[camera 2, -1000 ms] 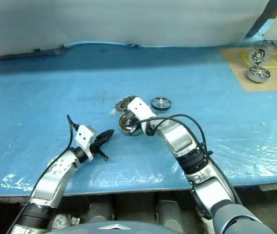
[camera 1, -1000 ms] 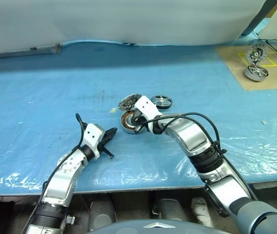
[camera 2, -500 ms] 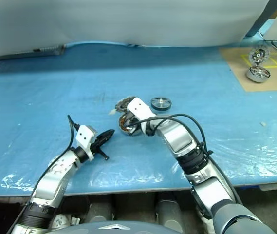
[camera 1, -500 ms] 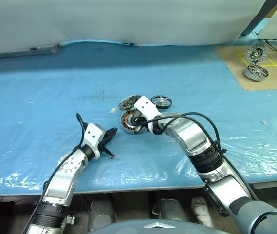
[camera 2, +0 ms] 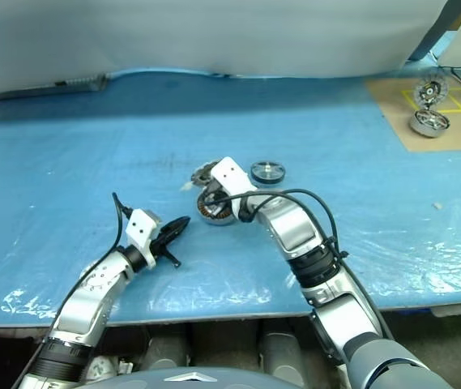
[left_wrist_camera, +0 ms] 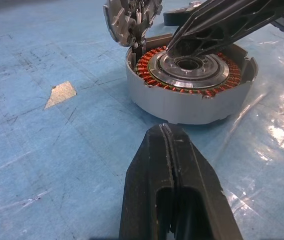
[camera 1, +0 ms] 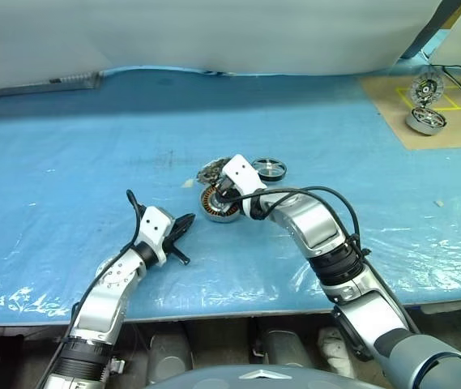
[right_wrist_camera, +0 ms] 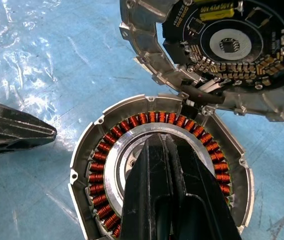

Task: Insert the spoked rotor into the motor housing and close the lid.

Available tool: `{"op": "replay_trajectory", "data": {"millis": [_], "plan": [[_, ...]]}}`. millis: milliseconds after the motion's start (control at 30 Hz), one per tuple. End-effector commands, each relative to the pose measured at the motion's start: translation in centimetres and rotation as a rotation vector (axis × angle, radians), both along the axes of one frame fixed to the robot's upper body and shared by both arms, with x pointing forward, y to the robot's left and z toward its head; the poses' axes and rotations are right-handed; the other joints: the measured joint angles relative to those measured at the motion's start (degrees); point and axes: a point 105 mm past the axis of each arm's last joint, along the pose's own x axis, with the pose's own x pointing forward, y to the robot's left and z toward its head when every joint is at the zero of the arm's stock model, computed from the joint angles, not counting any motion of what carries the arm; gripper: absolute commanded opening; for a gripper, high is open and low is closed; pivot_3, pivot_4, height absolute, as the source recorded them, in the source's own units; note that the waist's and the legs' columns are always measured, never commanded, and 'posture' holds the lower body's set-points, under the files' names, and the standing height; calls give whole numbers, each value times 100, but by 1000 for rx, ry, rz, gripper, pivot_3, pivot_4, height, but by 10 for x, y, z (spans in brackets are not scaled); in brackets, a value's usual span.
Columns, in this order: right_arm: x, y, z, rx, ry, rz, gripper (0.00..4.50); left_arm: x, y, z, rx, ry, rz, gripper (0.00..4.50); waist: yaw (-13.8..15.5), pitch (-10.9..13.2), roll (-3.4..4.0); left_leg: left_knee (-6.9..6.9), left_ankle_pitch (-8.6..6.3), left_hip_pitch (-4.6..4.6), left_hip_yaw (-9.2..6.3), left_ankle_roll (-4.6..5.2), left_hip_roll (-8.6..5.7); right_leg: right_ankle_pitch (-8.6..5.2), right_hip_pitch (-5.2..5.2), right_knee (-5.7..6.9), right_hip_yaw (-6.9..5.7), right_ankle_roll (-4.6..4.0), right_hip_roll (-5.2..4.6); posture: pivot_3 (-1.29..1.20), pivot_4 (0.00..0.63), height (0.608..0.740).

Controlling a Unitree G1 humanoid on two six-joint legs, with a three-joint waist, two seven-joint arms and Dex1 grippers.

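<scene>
The motor housing (camera 1: 218, 204) rests open side up on the blue plastic-covered worktop (camera 1: 68, 162), near its centre. A ring of copper-orange windings (right_wrist_camera: 107, 145) surrounds its silver centre (left_wrist_camera: 189, 67); no rotor sits inside it.

The lid (right_wrist_camera: 216, 50) stands tilted against the far rim of the motor housing, touching it at a short wire bundle (right_wrist_camera: 201, 95). Its inner face is exposed and carries a round black circuit board (right_wrist_camera: 231, 47) inside a notched grey edge.

The spoked rotor (camera 1: 268, 168) lies flat on the worktop just beyond the right arm's wrist, near the motor housing but apart from it. Its black rim and silver spoked face point up.

The right claw (right_wrist_camera: 160, 145) points down and to the left over the motor housing. Its two black fingers (right_wrist_camera: 146, 180) are pressed together and hold nothing. Their tips lie over the silver centre; whether they touch it cannot be determined.

The left claw (left_wrist_camera: 167, 131) lies low over the worktop on the near left side of the motor housing, close to it but not touching. Its fingers (left_wrist_camera: 146, 165) are likewise fully closed and empty, and they point toward the housing wall.

A small pale scrap (left_wrist_camera: 60, 93) lies on the worktop beside the motor housing.

At the far right corner, a brown board (camera 1: 424, 105) carries a second motor drum (camera 1: 425, 121) with an upright spoked disc (camera 1: 425, 87) behind it, well apart from the work area.
</scene>
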Motion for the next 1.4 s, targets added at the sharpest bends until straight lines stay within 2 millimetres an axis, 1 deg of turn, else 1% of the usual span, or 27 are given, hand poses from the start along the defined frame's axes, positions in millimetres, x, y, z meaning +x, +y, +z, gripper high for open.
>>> {"op": "replay_trajectory", "data": {"millis": [33, 267, 333, 400, 467, 567, 633, 733, 800, 900, 1000, 1133, 1267, 1400], "plan": [[2, -3, 4, 6, -26, -6, 41, 1, -2, 13, -5, -45, -11, 0, 3, 0, 0, 0, 0, 0, 0, 0, 0, 0, 0, 0, 0, 0, 0, 0, 150, 740], [-12, -8, 2, -4, -16, 45, 41, 1, -2, 13, -4, -44, -15, 0, 9, 0, 0, 0, 0, -1, 0, 0, 0, 0, 0, 0, 0, 0, 0, 0, 150, 740], [-13, -10, 5, 4, -21, 45, 41, 1, -3, 12, -4, -43, -16, 0, -2, 0, 0, -1, 0, -1, 0, 0, 0, 0, 0, -1, 0, 0, 0, 0, 150, 740], [-11, -12, 13, 25, -44, 38, 41, 1, -3, 12, -3, -43, -18, 0, -13, 0, 0, -1, 0, 0, 0, 0, 0, 0, 0, 0, 0, 0, 1, 0, 150, 740], [-3, -22, 24, 43, -68, 2, 41, 2, -3, 13, -3, -43, -19, 0, -4, 0, 0, 0, 0, 1, 0, 0, 1, 0, 0, 2, 0, 0, 1, 0, 150, 740], [12, -45, 33, 28, -90, -66, 41, 2, -3, 12, -2, -42, -19, 0, 8, 0, 0, 7, 0, 0, 0, 1, -1, 0, 0, 2, 0, 0, -1, 0, 150, 740], [23, -64, 38, -3, -102, -124, 41, 2, -3, 12, -1, -41, -22, 0, 24, 0, 0, 10, 0, 0, 0, 0, -2, 1, 0, 2, 0, 0, -2, 0, 150, 740], [40, -89, 44, -37, -113, -204, 670, 3, -3, 12, -2, -42, -26, 0, 22, 0, 0, 10, 0, -1, 0, 0, -2, 1, 0, 3, 0, 0, -1, 0, 150, 740], [50, -100, 49, -45, -126, -245, 1312, 4, -4, 13, -2, -42, -28, 0, 19, 0, 0, 8, 0, -5, 0, 1, -1, 0, 0, 4, 0, -1, 0, 0, 150, 740], [61, -106, 53, -47, -139, -286, 2384, 5, -4, 13, -2, -43, -32, 0, -19, 0, 0, 9, 0, -6, 0, 1, -1, 1, 0, 4, 0, -1, 0, 0, 150, 740], [71, -106, 53, -30, -137, -321, 3329, 5, -4, 13, -2, -43, -35, 0, -23, 0, 0, 10, 0, -6, 0, 1, 0, 1, -3, 8, 0, -2, 1, 0, 150, 740], [82, -103, 49, 5, -110, -331, 3329, 5, -4, 13, -2, -46, -30, 0, -1, 0, 0, 16, 0, -6, 1, 2, 1, 1, -3, 10, 0, -4, 0, 0, 150, 740], [88, -107, 44, 0, -92, -331, 3329, 4, -2, 13, -1, -46, -20, 0, 26, 0, 0, 23, -1, -4, 0, 4, 2, 1, -6, 11, -4, -4, -2, 0, 150, 740], [90, -110, 41, -3, -66, -318, 3329, 3, -1, 12, -1, -45, -13, 0, 15, 0, 0, 25, -2, -12, 0, 6, 3, 1, -8, 12, -5, -4, -1, 0, 150, 740]]}}
